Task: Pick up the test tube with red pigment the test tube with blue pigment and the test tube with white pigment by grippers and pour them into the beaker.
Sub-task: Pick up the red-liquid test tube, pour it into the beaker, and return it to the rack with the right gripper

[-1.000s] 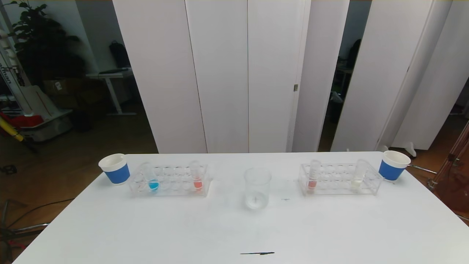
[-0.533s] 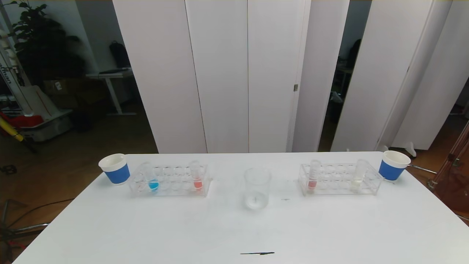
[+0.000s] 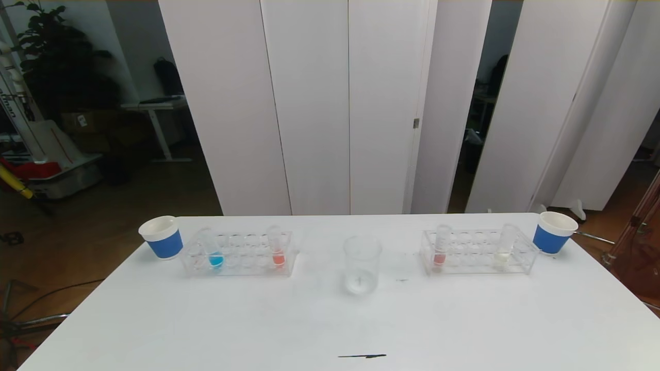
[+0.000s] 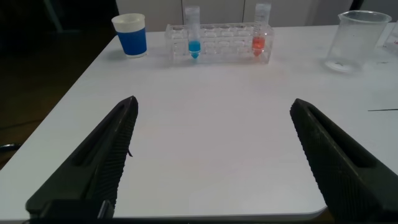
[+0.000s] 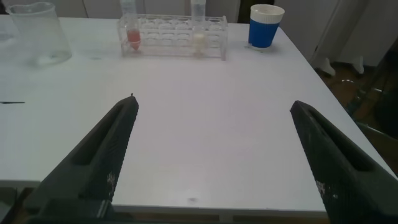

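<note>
The clear beaker [image 3: 362, 265] stands mid-table. To its left, a clear rack [image 3: 245, 256] holds the test tube with blue pigment [image 3: 214, 252] and an orange-red tube [image 3: 277, 250]. The rack on the right [image 3: 472, 253] holds a pinkish-red tube [image 3: 441, 250] and the test tube with white pigment [image 3: 504, 250]. All tubes stand upright. My left gripper [image 4: 213, 101] hangs open and empty over the table's near edge, far short of the blue tube [image 4: 193, 37]. My right gripper [image 5: 212, 102] is likewise open and empty, well short of the white tube [image 5: 198, 31]. Neither arm shows in the head view.
A blue-and-white paper cup [image 3: 161, 237] stands at the far left corner beside the left rack, and another [image 3: 553, 233] at the far right corner. A short black mark [image 3: 362, 355] lies near the table's front edge. White panels stand behind the table.
</note>
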Tool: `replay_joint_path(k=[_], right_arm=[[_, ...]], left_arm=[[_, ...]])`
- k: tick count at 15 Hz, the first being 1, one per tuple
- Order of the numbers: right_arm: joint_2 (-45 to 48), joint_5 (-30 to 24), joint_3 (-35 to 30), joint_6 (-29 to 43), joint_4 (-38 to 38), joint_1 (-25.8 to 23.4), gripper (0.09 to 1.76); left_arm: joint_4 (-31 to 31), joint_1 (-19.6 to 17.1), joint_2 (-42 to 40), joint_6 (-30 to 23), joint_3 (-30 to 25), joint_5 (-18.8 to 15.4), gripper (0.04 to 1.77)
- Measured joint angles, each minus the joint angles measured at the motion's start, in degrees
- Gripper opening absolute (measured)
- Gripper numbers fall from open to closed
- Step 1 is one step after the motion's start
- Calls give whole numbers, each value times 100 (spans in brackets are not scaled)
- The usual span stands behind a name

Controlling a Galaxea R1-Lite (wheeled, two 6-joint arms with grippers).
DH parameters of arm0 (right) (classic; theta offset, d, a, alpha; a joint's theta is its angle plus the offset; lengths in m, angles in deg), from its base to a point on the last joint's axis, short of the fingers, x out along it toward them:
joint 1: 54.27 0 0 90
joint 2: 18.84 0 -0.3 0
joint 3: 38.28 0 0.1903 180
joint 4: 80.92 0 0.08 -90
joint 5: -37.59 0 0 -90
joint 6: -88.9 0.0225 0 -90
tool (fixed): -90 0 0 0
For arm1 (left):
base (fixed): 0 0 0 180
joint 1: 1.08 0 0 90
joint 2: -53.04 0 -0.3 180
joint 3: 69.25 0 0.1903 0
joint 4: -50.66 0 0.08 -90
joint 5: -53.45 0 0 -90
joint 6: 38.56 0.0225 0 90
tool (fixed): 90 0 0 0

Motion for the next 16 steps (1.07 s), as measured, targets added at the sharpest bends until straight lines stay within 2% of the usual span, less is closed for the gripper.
replay_joint_path(k=[3,6,11,16], right_arm=[[-297,63,577,5,89,0,175],[-1083,63,1470,0,76,4,175],[-3095,52,3018,-23,-324,17,175],[-5363,55,4006,-32,-1376,200,175]], left_arm=[[0,0,0,0,0,0,175],[0,0,0,0,0,0,175],[0,0,0,0,0,0,175],[0,0,0,0,0,0,175]])
